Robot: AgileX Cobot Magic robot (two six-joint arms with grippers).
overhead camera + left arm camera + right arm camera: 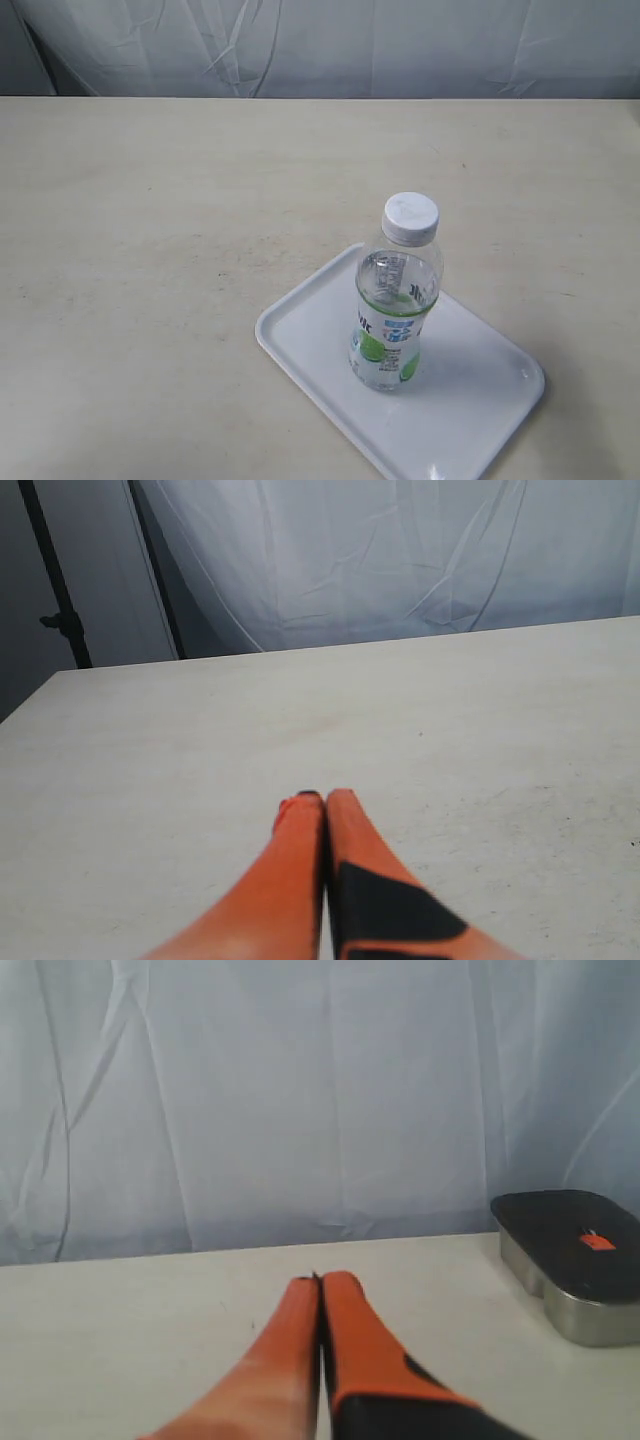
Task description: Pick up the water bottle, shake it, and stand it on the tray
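Beige surface carries a white tray on the right arm's side. Water bottle stands upright on the tray, cap on, no hand touching it. Left hand: orange fingers pressed together, holding nothing, over bare surface. Right hand: fingers together too, empty.

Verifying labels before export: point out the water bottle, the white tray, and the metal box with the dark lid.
Small clear plastic water bottle (pixel 396 300), white cap: exterior view, mid-body.
Flat white rectangular plastic tray (pixel 475 385): exterior view, bare floor.
Shiny metal box (pixel 560 1222), dark lid: right wrist view, lid top.
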